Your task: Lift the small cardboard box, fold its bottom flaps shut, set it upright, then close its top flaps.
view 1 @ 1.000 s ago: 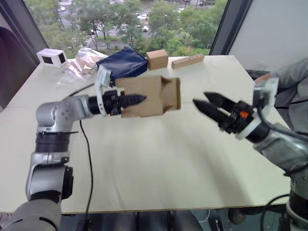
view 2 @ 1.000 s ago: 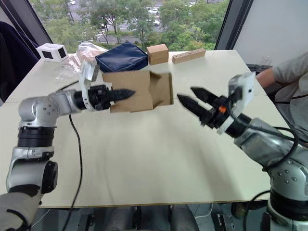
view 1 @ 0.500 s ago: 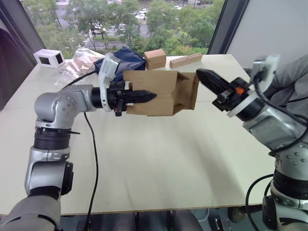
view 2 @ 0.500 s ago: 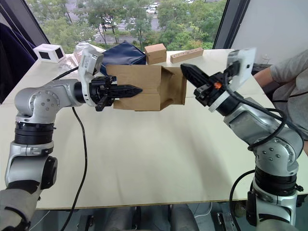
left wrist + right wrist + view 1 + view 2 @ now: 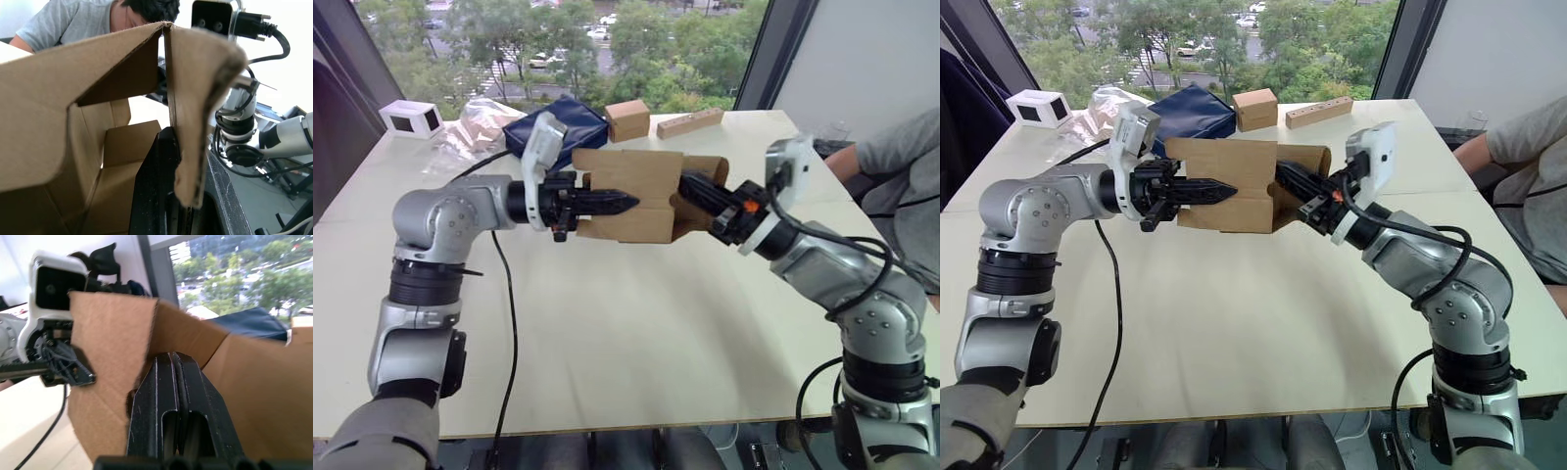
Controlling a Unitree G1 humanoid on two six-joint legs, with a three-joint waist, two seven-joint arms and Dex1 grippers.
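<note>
The small cardboard box [image 5: 631,194] hangs in the air above the table [image 5: 636,323], lying on its side with its open end turned toward the 3 o'clock side. The left gripper [image 5: 607,203] comes in from 9 o'clock, its fingers clamped on the box's near wall. The right gripper [image 5: 172,377] reaches in from 3 o'clock, its fingers pressed together and pushed into the open end among the flaps. Beyond the box, at 12 o'clock, a dark blue bag [image 5: 558,125], a cube-shaped cardboard box [image 5: 629,119] and a long tan bar [image 5: 691,122] sit on the table.
</note>
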